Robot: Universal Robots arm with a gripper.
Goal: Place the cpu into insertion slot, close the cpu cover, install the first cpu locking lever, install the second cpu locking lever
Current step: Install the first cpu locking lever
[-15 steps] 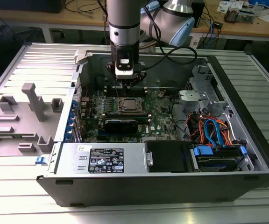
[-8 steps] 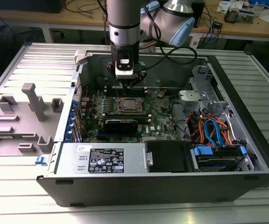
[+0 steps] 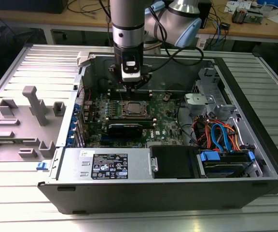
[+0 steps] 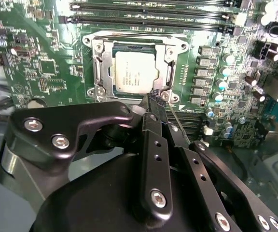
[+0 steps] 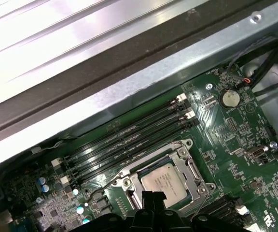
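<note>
- One cpu [image 4: 133,75], a small flat square with a pale silver-grey top, sits in the insertion slot [image 4: 94,46]. In the exterior view it lies at the middle of the frame.
- One cpu cover [image 4: 102,67], a thin silver frame with a cut-out centre, lies flat over the chip's edges, and the chip's top shows through the opening.
- Two thin lever wires show in the second wrist view. One [image 4: 129,35] runs along the slot's side nearest the memory slots [image 4: 148,19], and the other [image 4: 177,118] slants away from the slot's corner.
- One pincer [image 4: 154,96] hangs just above that corner with its black fingers drawn narrow, tips together. The slanting wire passes right beside them, and it is not pinched.
- Green circuit board [image 4: 47,67] surrounds the slot.
- Going across the exterior view, a grey plastic fixture [image 3: 30,104] lies on the ribbed metal desk [image 3: 13,212] at the exterior view's left.
- The open computer case [image 3: 153,198] is at the middle, with a labelled power supply [image 3: 110,165] along its near wall.
- Orange and blue cables [image 3: 216,133] are bundled at the exterior view's right.
- One wooden desk [image 3: 274,29] with loose cables and parts crosses the upper edge of the frame.
</note>
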